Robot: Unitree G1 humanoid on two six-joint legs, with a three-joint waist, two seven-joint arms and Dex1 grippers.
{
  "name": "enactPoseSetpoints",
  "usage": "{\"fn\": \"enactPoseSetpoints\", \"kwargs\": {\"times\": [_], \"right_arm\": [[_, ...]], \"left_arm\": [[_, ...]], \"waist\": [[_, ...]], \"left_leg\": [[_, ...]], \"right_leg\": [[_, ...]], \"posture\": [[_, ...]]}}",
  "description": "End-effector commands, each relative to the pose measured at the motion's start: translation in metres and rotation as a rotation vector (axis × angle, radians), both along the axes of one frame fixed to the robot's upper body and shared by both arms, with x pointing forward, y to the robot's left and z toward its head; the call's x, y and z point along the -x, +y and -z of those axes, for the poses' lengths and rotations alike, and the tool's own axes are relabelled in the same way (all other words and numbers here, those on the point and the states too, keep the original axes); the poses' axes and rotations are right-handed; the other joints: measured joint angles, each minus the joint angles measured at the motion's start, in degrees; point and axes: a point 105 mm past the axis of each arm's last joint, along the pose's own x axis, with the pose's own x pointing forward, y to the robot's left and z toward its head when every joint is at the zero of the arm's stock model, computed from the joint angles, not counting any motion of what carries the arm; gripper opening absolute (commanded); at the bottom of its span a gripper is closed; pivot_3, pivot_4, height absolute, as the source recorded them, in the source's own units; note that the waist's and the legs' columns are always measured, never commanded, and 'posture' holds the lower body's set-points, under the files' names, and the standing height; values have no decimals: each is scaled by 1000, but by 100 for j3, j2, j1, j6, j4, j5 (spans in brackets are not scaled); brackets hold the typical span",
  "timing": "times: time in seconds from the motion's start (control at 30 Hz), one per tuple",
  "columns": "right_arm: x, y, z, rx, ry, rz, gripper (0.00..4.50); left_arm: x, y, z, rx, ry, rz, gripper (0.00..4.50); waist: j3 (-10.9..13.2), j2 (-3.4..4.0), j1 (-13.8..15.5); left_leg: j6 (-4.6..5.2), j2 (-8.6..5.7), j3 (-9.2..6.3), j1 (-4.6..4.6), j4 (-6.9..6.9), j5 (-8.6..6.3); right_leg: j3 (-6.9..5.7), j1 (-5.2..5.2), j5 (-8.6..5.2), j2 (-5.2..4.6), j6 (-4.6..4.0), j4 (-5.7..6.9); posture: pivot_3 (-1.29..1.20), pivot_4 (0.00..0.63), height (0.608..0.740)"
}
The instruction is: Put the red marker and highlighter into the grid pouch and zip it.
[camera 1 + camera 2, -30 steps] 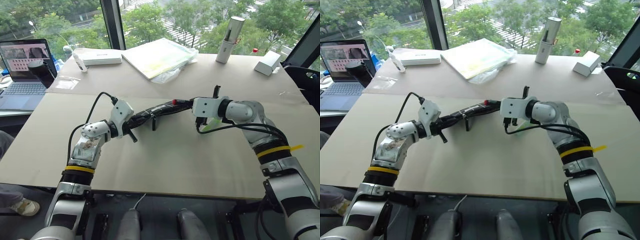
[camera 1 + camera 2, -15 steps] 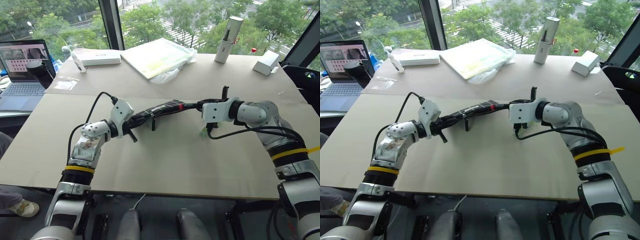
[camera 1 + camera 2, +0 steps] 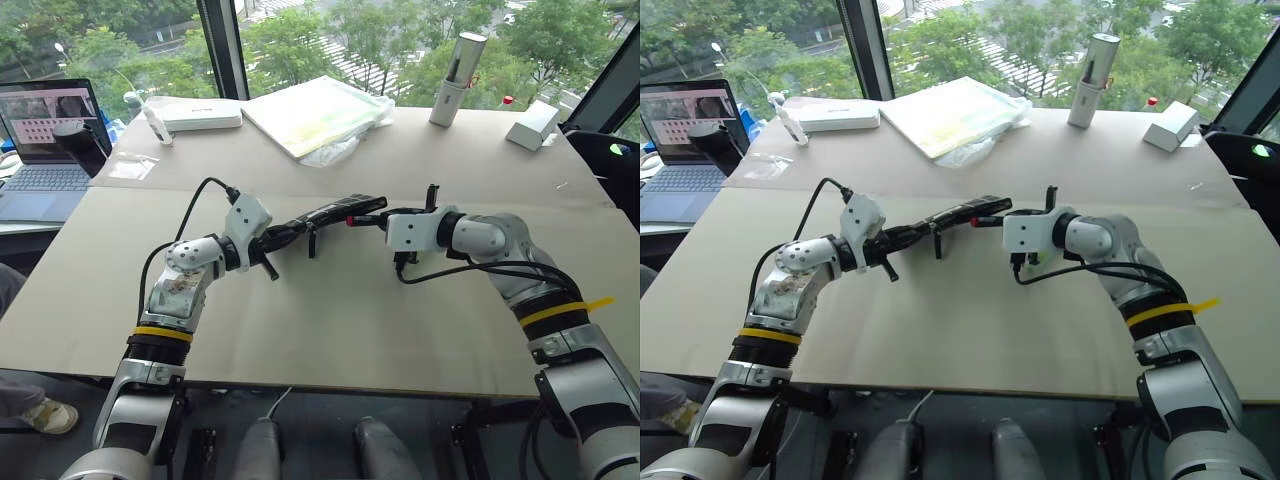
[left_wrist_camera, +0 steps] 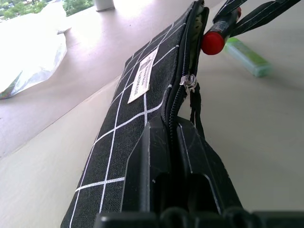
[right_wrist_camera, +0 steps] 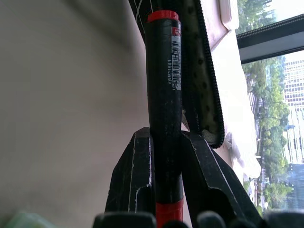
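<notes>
The left gripper (image 4: 173, 142) is clamped on one end of the flat black fabric grid pouch (image 3: 325, 215), held up mid-desk (image 3: 330, 320). The right gripper (image 5: 166, 142) pinches the slim dark-barrelled red marker (image 5: 164, 76), tip just outside the pouch's open mouth (zipper undone). The stubby light-green highlighter (image 4: 247, 56) lies on the desk just beside it.

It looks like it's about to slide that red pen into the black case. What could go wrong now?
The red marker, pinched in the right gripper, meets the pouch at a narrow zipper opening; its tip could catch the edge and miss. The left gripper holds only one end, so the pouch may sag or twist. The green highlighter lies close below and might be knocked away.
</notes>
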Motion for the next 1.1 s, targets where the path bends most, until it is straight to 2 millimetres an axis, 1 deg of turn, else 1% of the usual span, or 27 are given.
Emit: {"fn": "enactPoseSetpoints", "kwargs": {"times": [0.03, 0.1, 0.3, 0.5, 0.57, 0.63, 0.7, 1.1], "right_arm": [[-2, 4, -16, -18, -48, 1, 417], [-1, 5, -19, -24, -50, -5, 417], [1, -12, -26, 50, -66, 17, 417], [2, -19, -28, 71, -60, 45, 417], [1, -18, -29, 69, -58, 55, 417], [3, -10, -32, 21, -38, 44, 417], [6, -6, -34, 16, -27, 31, 417], [11, 0, -45, 47, -52, 24, 417]], "left_arm": [[1, -3, -10, 10, -34, 19, 0], [2, -3, -10, 9, -34, 19, 0], [2, -1, -9, 1, -33, 16, 0], [2, 0, -8, -3, -29, 17, 0], [2, 0, -8, -4, -28, 17, 0], [1, -1, -7, -9, -26, 20, 0], [1, -1, -7, -11, -25, 21, 0], [1, 0, -6, -15, -21, 24, 0]], "waist": [[0, 0, -4], [0, 0, -9], [0, 0, 9], [0, 0, -23], [0, 0, -21], [0, 0, -18], [0, 0, -19], [0, 0, 0]], "left_leg": [[0, 0, 0, 0, 0, 0], [0, 0, 0, 0, 0, 0], [0, 0, 0, 0, 0, 0], [0, 0, 0, 0, -1, 0], [0, 0, -1, 0, -2, 0], [0, 0, 0, 0, -2, 0], [0, 1, 0, 0, -2, 0], [0, 0, 0, 0, -1, 0]], "right_leg": [[0, 0, 0, 0, 0, 0], [0, 0, 0, 0, 0, 0], [0, 0, 0, 0, 0, 0], [0, -1, 0, 1, 0, 0], [0, -1, 0, 1, 0, 0], [0, -1, 0, 1, 0, 0], [0, -1, 0, 1, 0, 0], [0, -1, 0, 0, 0, 0]], "posture": [[0, 150, 737], [0, 150, 737], [0, 150, 737], [0, 150, 737], [0, 150, 737], [0, 150, 737], [0, 150, 737], [0, 150, 737]]}}
